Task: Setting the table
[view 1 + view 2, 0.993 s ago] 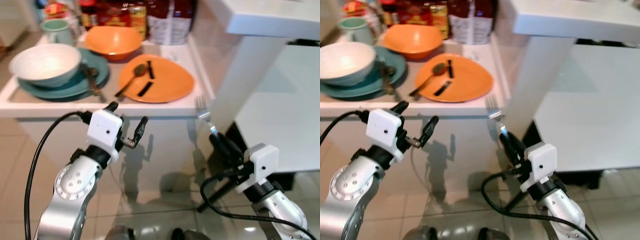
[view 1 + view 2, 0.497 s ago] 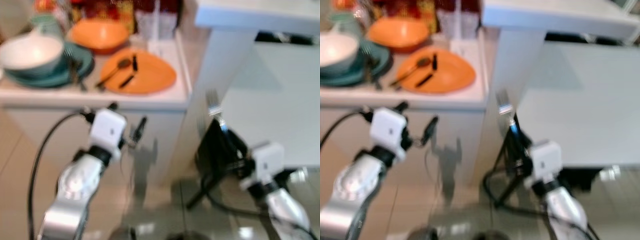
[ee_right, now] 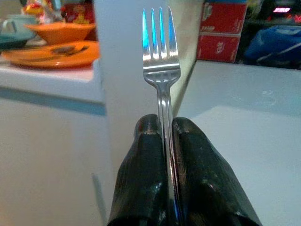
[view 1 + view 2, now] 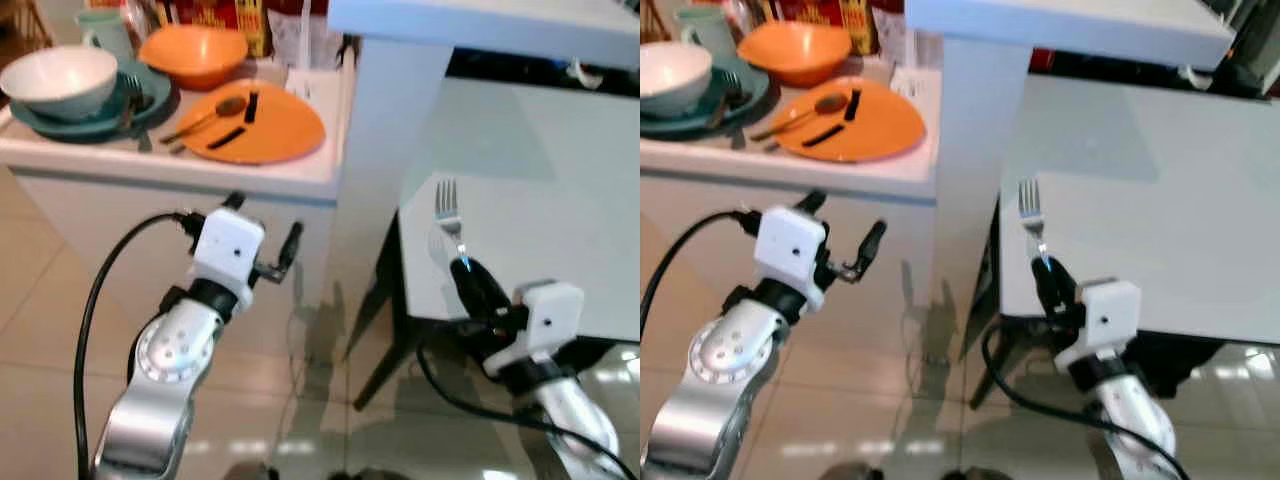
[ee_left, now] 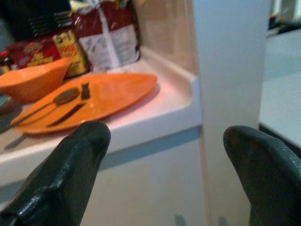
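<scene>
At the near edge of the white tabletop, low on the robot's right: right tool, fingers pressed tight together on the handle of a silver fork. The fork lies about level, tines pointing forward beyond the fingertips, its head over the tabletop's edge.

To the left of that tool, across a white pillar: left tool, fingers spread wide apart, holding nothing, raised in front of a white counter and just below its edge.

On the counter, ahead of the left tool:
- orange plate, nearest the edge, carrying a brown spoon and two short dark sticks; what the sticks are cannot be made out.
- orange bowl, behind the plate.
- white bowl, farther left, seated on a teal plate.
- a second fork lying on the teal plate beside the white bowl.
- pale green mug, behind the white bowl.
- red and yellow food packets and a dark red bag with a white panel, at the back.

Beyond the right tool, in its wrist view: red cartons and a blue bag behind the tabletop.

Below both tools: glossy tiled floor.
</scene>
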`<state>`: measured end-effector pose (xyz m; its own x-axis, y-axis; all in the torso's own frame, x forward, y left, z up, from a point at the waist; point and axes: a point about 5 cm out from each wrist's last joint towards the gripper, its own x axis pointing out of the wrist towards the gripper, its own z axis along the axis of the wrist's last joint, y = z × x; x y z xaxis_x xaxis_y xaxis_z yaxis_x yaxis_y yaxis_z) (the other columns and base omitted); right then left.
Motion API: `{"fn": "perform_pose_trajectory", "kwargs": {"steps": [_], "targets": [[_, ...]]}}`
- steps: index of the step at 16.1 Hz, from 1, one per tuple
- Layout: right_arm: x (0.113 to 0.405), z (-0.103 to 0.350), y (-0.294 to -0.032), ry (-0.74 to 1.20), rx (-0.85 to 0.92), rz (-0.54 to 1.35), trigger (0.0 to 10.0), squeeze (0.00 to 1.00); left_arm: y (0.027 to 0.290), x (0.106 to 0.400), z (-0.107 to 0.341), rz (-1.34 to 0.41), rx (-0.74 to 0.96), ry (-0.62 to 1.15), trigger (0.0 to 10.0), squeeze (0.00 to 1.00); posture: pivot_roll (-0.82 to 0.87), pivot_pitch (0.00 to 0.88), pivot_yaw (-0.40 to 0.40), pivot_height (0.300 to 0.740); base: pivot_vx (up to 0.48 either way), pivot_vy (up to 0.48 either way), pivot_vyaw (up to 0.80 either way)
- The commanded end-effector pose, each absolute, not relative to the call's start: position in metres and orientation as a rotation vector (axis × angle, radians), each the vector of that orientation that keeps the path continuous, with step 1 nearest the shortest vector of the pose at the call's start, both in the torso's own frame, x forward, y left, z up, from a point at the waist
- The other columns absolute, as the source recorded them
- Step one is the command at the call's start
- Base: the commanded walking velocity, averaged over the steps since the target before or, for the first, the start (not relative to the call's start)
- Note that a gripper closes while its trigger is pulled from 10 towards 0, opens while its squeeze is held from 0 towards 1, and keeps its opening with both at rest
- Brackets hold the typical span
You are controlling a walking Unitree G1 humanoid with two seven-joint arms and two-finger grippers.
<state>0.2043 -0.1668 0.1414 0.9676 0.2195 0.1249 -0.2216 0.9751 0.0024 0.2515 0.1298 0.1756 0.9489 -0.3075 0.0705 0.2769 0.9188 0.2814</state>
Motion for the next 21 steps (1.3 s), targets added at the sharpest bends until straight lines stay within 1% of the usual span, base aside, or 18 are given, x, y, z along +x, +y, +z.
{"fn": "perform_pose_trajectory", "kwargs": {"steps": [1, 2, 3, 4, 5, 6, 7, 8, 10, 11, 12, 14, 15, 18, 21], "targets": [[0.205, 0.145, -0.176, -0.142, 0.014, 0.173, 10.0, 0.00, 0.123, 0.254, 0.180, -0.306, 0.270, -0.130, 10.0, 0.00, 0.05, 0.107, -0.034, 0.740, 0.000, -0.394, 0.00], [0.208, 0.143, -0.181, -0.118, 0.037, 0.126, 10.0, 0.00, 0.122, 0.256, 0.181, -0.306, 0.267, -0.131, 10.0, 0.00, 0.04, 0.102, -0.028, 0.740, 0.000, -0.398, 0.00], [0.213, 0.138, -0.189, -0.051, 0.045, -0.005, 10.0, 0.00, 0.124, 0.258, 0.178, -0.306, 0.271, -0.121, 10.0, 0.00, 0.03, 0.093, -0.017, 0.740, 0.000, -0.398, 0.00], [0.213, 0.138, -0.190, -0.039, 0.048, -0.023, 10.0, 0.00, 0.124, 0.259, 0.178, -0.305, 0.273, -0.120, 10.0, 0.00, 0.03, 0.093, -0.017, 0.740, 0.000, -0.398, 0.00], [0.219, 0.145, -0.188, -0.062, 0.097, 0.008, 10.0, 0.00, 0.124, 0.264, 0.180, -0.308, 0.274, -0.128, 10.0, 0.00, 0.03, 0.095, -0.007, 0.740, 0.000, -0.398, 0.00], [0.225, 0.151, -0.189, -0.109, 0.083, 0.007, 10.0, 0.00, 0.125, 0.269, 0.179, -0.300, 0.280, -0.128, 10.0, 0.00, 0.03, 0.090, -0.002, 0.740, 0.000, -0.398, 0.00], [0.229, 0.159, -0.191, -0.165, 0.023, -0.008, 10.0, 0.00, 0.126, 0.269, 0.180, -0.293, 0.292, -0.129, 10.0, 0.00, 0.04, 0.087, -0.002, 0.740, 0.000, -0.398, 0.00], [0.234, 0.163, -0.189, -0.163, -0.037, -0.003, 10.0, 0.00, 0.127, 0.269, 0.182, -0.290, 0.285, -0.130, 10.0, 0.00, 0.04, 0.080, 0.001, 0.740, 0.000, -0.394, 0.00], [0.241, 0.163, -0.186, -0.107, 0.024, 0.000, 10.0, 0.00, 0.129, 0.269, 0.177, -0.291, 0.295, -0.115, 10.0, 0.00, 0.02, 0.070, 0.005, 0.740, 0.000, -0.375, 0.00], [0.239, 0.165, -0.184, -0.121, 0.064, 0.019, 10.0, 0.00, 0.129, 0.270, 0.177, -0.289, 0.291, -0.117, 10.0, 0.00, 0.02, 0.068, 0.001, 0.740, 0.000, -0.379, 0.00], [0.238, 0.164, -0.181, -0.113, 0.137, 0.035, 10.0, 0.00, 0.127, 0.272, 0.179, -0.284, 0.283, -0.125, 10.0, 0.00, 0.03, 0.073, -0.002, 0.740, 0.000, -0.375, 0.00], [0.239, 0.160, -0.177, -0.106, 0.061, 0.069, 10.0, 0.00, 0.124, 0.272, 0.179, -0.282, 0.276, -0.126, 10.0, 0.00, 0.04, 0.067, -0.001, 0.740, 0.000, -0.375, 0.00], [0.239, 0.158, -0.175, -0.096, 0.056, 0.084, 10.0, 0.00, 0.123, 0.271, 0.180, -0.286, 0.281, -0.130, 10.0, 0.00, 0.04, 0.060, -0.003, 0.740, 0.000, -0.375, 0.00], [0.244, 0.153, -0.178, -0.065, 0.049, 0.062, 10.0, 0.00, 0.129, 0.279, 0.182, -0.262, 0.304, -0.138, 10.0, 0.00, 0.03, 0.060, -0.004, 0.740, 0.000, -0.377, 0.71], [0.248, 0.151, -0.182, -0.054, 0.059, 0.053, 10.0, 0.00, 0.128, 0.279, 0.183, -0.263, 0.306, -0.145, 10.0, 0.00, 0.04, 0.051, -0.003, 0.740, 0.000, -0.377, 0.00]]}}
